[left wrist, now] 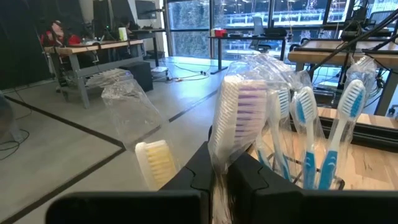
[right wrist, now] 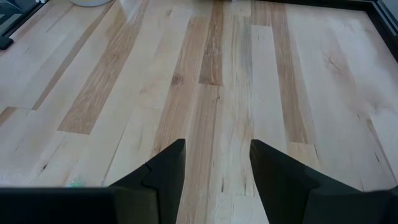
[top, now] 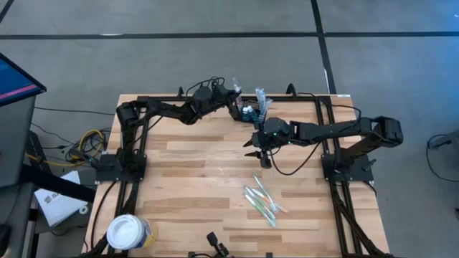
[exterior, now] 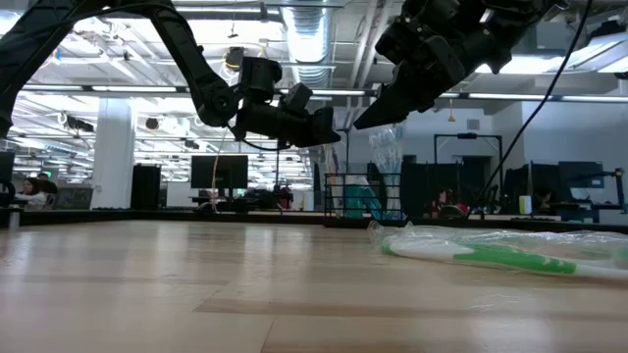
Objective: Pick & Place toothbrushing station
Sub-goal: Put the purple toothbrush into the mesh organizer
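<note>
My left claw [left wrist: 214,171] pinches a wrapped purple-bristled toothbrush [left wrist: 239,121] upright, ready for lowering into the toothbrushing station [top: 247,112] just ahead among blue brushes [left wrist: 305,143], while my right claw [right wrist: 214,165] hangs spread above bare table [right wrist: 236,74].

Grey floor [top: 215,18] around tabletop [top: 208,179], crossed by dark lines. Tabletop of pale wood planks, dark frame along edges. Yellow cables [top: 90,140] on floor at one side, near dark cabinet [top: 14,136]. Low view: open ceiling with ducts [exterior: 309,29], strip lights [exterior: 59,88], white column [exterior: 113,147], monitors [exterior: 218,172] on far desks. Left wrist view: glass wall [left wrist: 186,25], long desk [left wrist: 93,53] with clutter, person seated at far end.
</note>
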Tool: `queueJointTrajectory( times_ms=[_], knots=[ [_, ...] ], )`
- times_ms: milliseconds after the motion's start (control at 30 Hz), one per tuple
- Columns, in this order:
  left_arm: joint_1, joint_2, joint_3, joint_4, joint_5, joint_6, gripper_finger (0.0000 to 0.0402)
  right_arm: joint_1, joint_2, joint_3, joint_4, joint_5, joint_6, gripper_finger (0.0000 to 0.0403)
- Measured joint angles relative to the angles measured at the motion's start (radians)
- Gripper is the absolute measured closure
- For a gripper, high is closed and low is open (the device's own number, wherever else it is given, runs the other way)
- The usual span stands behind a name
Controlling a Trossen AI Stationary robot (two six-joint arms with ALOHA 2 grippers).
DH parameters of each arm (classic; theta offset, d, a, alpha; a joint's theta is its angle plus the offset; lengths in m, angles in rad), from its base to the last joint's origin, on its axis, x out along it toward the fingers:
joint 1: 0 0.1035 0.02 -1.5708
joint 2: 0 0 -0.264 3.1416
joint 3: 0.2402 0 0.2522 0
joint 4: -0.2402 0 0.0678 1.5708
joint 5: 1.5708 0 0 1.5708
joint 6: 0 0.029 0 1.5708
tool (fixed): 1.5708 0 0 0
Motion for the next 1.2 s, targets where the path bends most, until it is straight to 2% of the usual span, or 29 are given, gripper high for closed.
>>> queueJointTrajectory(
  times_ms=[1200],
  knots=[
    [0.008,0.021,-0.001,-0.040,0.015,-0.066,0.0391,0.000,0.000,0.000,0.022,0.000,0.000,0.0233]
  ],
)
